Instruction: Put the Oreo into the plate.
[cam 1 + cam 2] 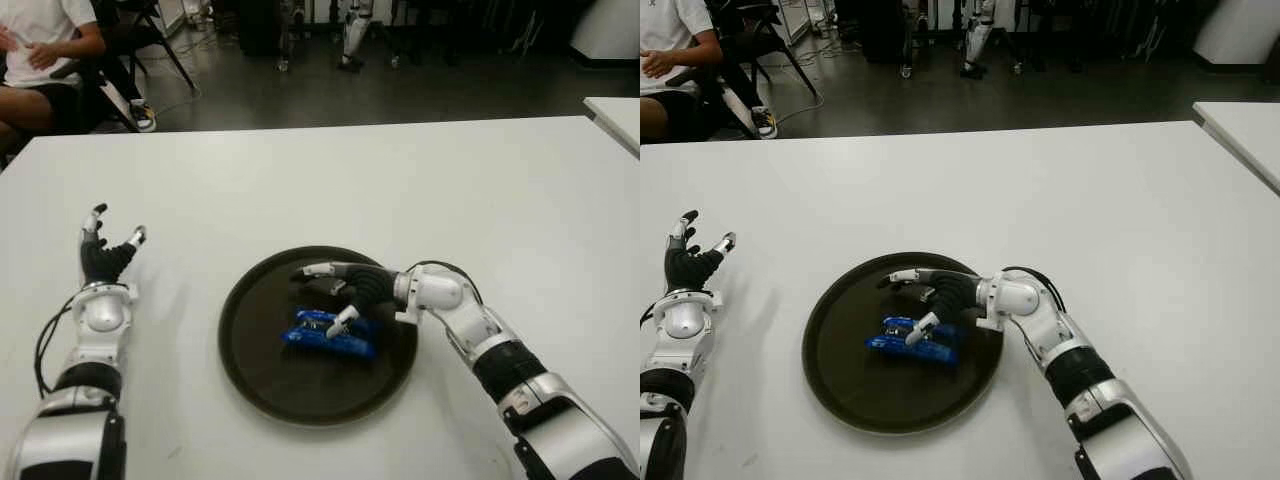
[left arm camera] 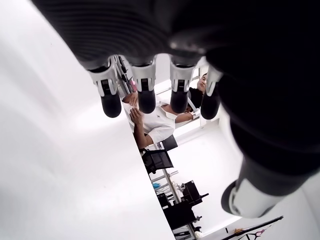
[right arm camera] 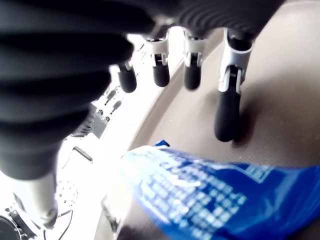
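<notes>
Since the Oreo [image 1: 328,334] lies already in the plate [image 1: 255,345], the right hand [image 1: 345,288] (fingers spread above it) should rise straight up, while the open left hand [image 1: 105,255] shows beside the plate.

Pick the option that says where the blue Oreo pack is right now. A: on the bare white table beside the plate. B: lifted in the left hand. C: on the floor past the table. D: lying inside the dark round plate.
D: the blue Oreo pack lies inside the dark plate, with the right hand open just over it; the left hand is open and off to the plate's left.
</notes>
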Controlling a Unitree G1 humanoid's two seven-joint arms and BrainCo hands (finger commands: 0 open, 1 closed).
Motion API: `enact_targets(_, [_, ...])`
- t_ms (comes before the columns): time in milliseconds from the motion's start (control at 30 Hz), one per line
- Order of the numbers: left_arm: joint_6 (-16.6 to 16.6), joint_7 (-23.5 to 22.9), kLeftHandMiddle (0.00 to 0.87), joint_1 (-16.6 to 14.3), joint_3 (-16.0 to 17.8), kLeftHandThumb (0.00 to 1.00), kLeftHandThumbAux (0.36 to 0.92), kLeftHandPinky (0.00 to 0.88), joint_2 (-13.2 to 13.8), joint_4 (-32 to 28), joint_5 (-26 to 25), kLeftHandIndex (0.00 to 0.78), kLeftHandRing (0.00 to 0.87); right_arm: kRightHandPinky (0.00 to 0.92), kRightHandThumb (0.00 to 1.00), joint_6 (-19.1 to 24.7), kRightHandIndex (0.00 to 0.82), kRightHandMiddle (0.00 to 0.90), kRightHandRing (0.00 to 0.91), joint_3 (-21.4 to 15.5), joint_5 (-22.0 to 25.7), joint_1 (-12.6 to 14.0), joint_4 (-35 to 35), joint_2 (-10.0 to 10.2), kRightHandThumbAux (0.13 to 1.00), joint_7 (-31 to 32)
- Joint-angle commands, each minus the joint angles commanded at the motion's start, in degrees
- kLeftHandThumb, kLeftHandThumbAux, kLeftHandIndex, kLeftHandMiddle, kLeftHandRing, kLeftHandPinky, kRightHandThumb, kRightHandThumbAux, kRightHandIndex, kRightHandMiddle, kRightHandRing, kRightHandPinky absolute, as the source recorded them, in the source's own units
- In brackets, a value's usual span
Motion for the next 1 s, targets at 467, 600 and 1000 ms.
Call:
enact_targets(467, [0.1, 0.3, 0.0, -0.2, -0.1, 0.0, 0.728, 0.0, 0.2, 0.5, 0.2, 0.0, 0.0, 0.019, 0.0, -1.7, 0.02, 0.043, 0.022, -0.1, -0.3, -0.5, 1.6, -0.1, 0.666, -0.1])
enact_targets(600, [-0.3, 0.0, 0.0, -0.2, 0.2, 0.0, 0.734, 0.0, 0.0, 0.6, -0.2, 0.0, 0.0, 0.023, 0.0, -2.2, 0.024, 0.046, 0.027, -0.9, 0.4, -0.2, 1.7, 0.2, 0.668, -0.5])
enact_targets(1000, [-0.9, 0.8, 0.0, 0.1, 0.0, 0.0, 0.726, 0.0, -0.1, 0.4, 0.3, 0.0, 0.0, 0.001, 0.0, -1.1, 0.025, 0.038, 0.009, -10.0, 8.4, -2.3, -1.4, -6.0, 0.693, 3.9])
